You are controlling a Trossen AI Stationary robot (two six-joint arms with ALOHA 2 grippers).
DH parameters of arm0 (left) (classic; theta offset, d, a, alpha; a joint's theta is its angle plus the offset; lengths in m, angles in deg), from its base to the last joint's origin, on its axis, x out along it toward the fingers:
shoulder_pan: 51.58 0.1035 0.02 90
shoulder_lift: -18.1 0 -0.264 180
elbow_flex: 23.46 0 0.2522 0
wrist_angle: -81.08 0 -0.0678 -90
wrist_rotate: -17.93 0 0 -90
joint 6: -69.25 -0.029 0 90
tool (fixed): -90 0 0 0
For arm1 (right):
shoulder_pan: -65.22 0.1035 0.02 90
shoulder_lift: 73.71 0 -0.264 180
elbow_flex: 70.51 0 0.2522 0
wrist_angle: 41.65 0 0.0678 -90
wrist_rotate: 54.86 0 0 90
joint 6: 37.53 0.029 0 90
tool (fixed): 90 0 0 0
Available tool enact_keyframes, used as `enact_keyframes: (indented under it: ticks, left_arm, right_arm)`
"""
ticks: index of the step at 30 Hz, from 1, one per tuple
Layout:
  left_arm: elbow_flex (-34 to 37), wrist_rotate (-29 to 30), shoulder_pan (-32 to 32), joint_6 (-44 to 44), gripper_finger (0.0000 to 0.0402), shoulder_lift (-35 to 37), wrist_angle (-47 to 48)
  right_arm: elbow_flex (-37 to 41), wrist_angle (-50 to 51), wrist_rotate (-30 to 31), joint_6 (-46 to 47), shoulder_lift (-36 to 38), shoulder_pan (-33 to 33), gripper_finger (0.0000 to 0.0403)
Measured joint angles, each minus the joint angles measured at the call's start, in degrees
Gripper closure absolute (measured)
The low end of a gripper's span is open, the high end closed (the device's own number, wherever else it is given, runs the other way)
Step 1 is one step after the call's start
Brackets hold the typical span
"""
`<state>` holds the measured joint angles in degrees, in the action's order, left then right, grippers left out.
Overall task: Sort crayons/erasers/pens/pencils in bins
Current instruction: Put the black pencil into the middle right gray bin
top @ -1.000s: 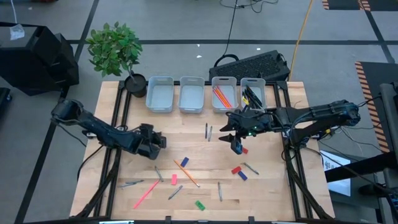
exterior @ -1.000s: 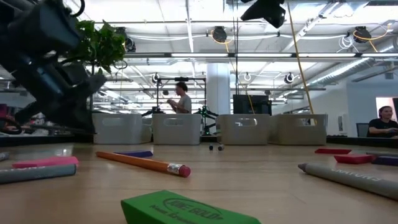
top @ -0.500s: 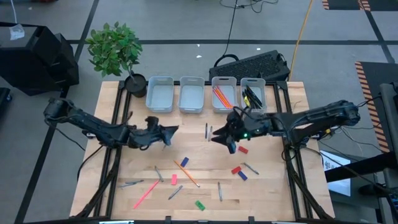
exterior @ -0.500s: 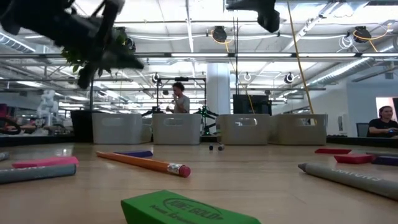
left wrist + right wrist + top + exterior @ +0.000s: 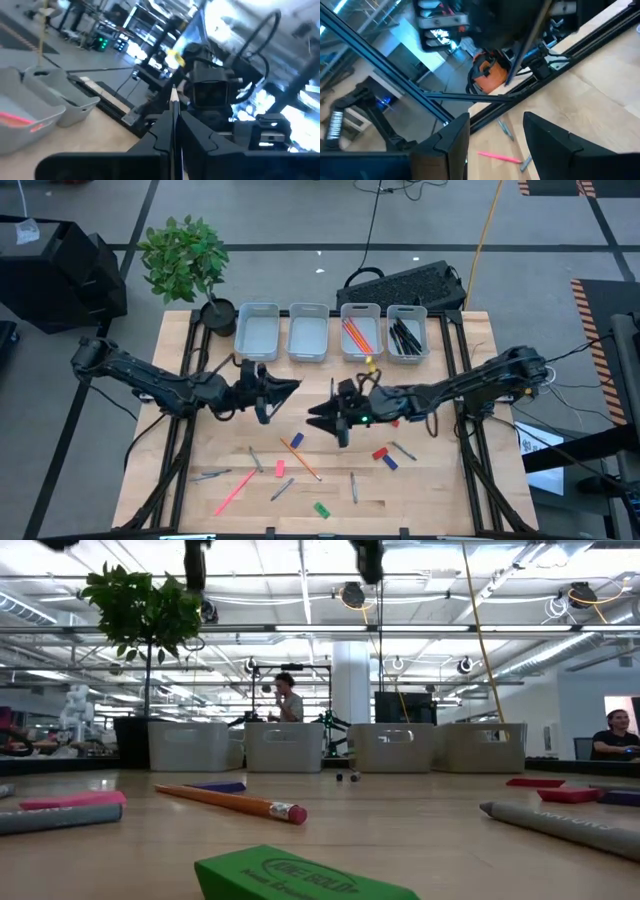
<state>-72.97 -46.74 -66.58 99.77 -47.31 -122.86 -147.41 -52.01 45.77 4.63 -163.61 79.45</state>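
wooden table (image 5: 440, 480), four bins (image 5: 258, 332) in a row at its far edge; both arms over the middle.
left gripper (image 5: 272, 388) clamped on a thin pencil (image 5: 173, 120), long axis running out past the fingers, just in front of the bins. right gripper (image 5: 330, 420) fingers apart, empty, nearer the blue eraser (image 5: 296, 440) and orange pencil (image 5: 300, 457) below it. against half a second ago, right gripper sits further left, left gripper much higher.
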Motion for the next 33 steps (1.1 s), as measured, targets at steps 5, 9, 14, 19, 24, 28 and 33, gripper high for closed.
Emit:
enact_keyframes:
  ticks: [5, 9, 14, 19, 24, 28, 33]
  left_arm:
    - [-5.4, -1.2, -1.1, -4.6, 0.0376, 0.1, 4.7]
    - [-6.5, -1.4, -1.9, -5.4, 0.0376, 0.1, 4.4]
    - [-6.5, -1.3, -2.0, -5.2, 0.0376, 0.1, 4.2]
    - [-6.5, -0.4, -1.6, -5.1, 0.0376, 0.1, 3.6]
    - [-6.4, 1.3, 0.0, -4.4, 0.0376, 0.1, 3.0]
    - [-6.4, 1.7, 1.4, -3.6, 0.0376, -0.1, 2.2]
    - [-6.4, 1.3, 1.9, -3.5, 0.0376, -2.2, -3.4]
  right_arm:
    - [-5.1, -0.1, 0.2, -1.7, -4.6, -0.7, 0.0222]
    - [-6.9, -5.7, 1.7, -3.8, -6.4, -1.9, 0.0222]
    - [-7.4, -9.1, 1.7, -5.4, -6.9, -4.1, 0.0222]
    - [-7.4, -11.6, 1.3, -7.2, -7.0, -5.3, 0.0222]
    - [-7.4, -12.8, 1.2, -8.8, -6.9, -5.3, 0.0222]
    - [-7.3, -13.3, 1.3, -9.2, -6.9, -5.3, 0.0222]
    - [-7.3, -13.9, 1.3, -9.0, -6.9, -5.9, 0.0222]
